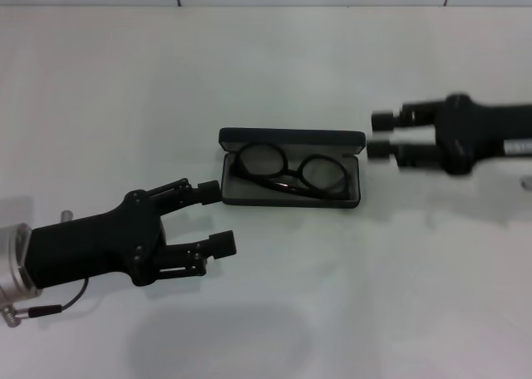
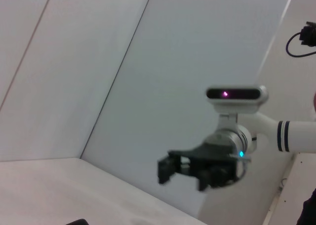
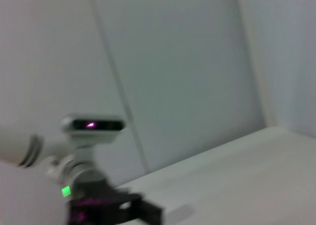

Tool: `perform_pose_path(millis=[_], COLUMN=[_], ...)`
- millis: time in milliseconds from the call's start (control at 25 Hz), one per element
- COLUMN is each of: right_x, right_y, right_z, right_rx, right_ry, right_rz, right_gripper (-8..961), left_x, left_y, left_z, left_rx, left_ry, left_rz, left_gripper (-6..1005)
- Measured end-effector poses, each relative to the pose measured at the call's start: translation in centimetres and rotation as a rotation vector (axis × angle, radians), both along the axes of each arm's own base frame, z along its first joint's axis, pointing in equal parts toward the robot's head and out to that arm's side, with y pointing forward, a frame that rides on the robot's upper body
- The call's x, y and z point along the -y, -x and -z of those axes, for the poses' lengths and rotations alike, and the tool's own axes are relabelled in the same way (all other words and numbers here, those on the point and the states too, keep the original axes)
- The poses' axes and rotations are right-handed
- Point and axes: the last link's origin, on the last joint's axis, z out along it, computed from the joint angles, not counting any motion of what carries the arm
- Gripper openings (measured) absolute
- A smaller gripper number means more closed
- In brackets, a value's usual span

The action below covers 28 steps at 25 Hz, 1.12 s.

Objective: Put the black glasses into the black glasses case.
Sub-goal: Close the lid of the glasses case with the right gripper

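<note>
1. Nearest to me, the left gripper (image 1: 218, 219) is hanging well above the white table (image 1: 349, 296), its two fingers spread wide apart and gripping nothing. One fingertip (image 1: 209, 192) is showing right beside the near left corner of the case; whether it is touching I cannot tell. The other fingertip (image 1: 223, 243) is lying clear of the case, over bare table.

2. Behind it, the black glasses case (image 1: 291, 168) is lying open in the middle of the table, its lid standing up along the far edge and its grey lining showing.

3. The black glasses (image 1: 291, 171) are resting inside the case, lenses facing up, slightly askew across the lining. The temple arms are hard to pick out against the dark frame, so I am not saying how they are folded.

4. Further off, on the right, the right gripper (image 1: 382, 135) is hovering beside the case's right end, apart from it, its fingers pointing toward the case and parted with nothing between them. Its arm is running out of sight at the right edge.

5. From the left wrist, the right gripper (image 2: 185, 170) is showing in the distance above the table edge, and only a dark sliver of the left gripper's own finger is peeking in at the bottom.

6. From the right wrist, the left gripper (image 3: 138, 211) is appearing blurred and cut off at the bottom, too smeared to judge its fingers there.
</note>
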Motion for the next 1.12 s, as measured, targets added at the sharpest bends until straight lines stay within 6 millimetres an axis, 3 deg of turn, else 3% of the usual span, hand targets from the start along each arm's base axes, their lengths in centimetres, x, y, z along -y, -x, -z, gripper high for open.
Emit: perform_pose_path(millis=[200,360,560,880,1120], right_x=[-3.1,-5.9,-7.3,-7.2,-6.9], right_y=[2.0,3.8,5.6,7.4,7.9], right_z=[0.8,3.1,6.7,11.6,12.8], right_rx=[0.051,0.126,0.193,0.315,0.353], right_ry=[-0.089,-0.143,-0.168,-0.194,-0.206], right_rz=[0.097,0.153,0.182,0.160,0.132], right_gripper=[409,251,70,18,-1], left_x=[0.0,-0.1,-0.2,-0.6,-0.7], left_y=[0.0,0.1,0.0,-0.3,-0.4], left_z=[0.3,0.4,0.7,0.8,0.8], left_rx=[-0.004,-0.009,-0.012,-0.007,-0.005], left_ry=[-0.001,-0.003,-0.007,-0.006,-0.007], left_rz=[-0.003,-0.011,-0.021,-0.015,-0.012], left_gripper=[888,888,888,888,888])
